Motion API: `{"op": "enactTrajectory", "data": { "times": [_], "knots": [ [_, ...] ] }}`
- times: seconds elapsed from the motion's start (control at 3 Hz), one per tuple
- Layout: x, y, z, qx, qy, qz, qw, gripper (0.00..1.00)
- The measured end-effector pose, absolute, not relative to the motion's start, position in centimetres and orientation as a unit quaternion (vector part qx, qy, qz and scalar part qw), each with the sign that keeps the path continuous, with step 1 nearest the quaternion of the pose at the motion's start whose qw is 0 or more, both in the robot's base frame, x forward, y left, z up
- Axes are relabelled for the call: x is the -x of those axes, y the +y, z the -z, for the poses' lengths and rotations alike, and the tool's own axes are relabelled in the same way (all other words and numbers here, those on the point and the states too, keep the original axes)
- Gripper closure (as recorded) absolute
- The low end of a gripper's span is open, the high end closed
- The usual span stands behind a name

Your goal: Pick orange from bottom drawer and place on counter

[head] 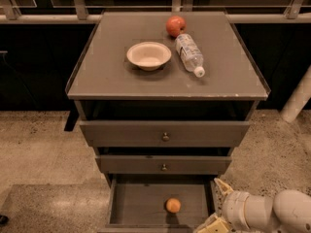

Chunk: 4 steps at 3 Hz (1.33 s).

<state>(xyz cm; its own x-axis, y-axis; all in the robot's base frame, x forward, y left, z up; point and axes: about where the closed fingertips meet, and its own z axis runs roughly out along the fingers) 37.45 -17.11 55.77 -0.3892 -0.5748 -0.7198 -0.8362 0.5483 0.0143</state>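
The orange [173,205] lies on the bare floor of the pulled-out bottom drawer [131,205], a little right of its middle. My gripper [217,205] is at the lower right, beside the drawer's right wall, a short way right of the orange and apart from it. One pale finger points up near the drawer's right rim and the other shows at the bottom edge; they stand spread apart and hold nothing. The white arm [272,212] runs off to the right. The counter [112,72] is the grey top of the cabinet.
On the counter stand a white bowl [148,55], a red apple [175,25] and a lying clear water bottle [189,54]. The two upper drawers [165,134] with small knobs are shut. Speckled floor surrounds the cabinet; a white post [299,98] stands at the right.
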Motion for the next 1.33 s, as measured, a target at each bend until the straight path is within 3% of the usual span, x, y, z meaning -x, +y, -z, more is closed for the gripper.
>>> {"op": "enactTrajectory", "data": {
  "times": [0.33, 1.33],
  "knots": [
    [-40.0, -17.9, -50.0, 0.421, 0.808, -0.204, 0.358, 0.00],
    [-39.8, -16.2, -43.9, 0.400, 0.810, -0.249, 0.348, 0.00]
  ]
}}
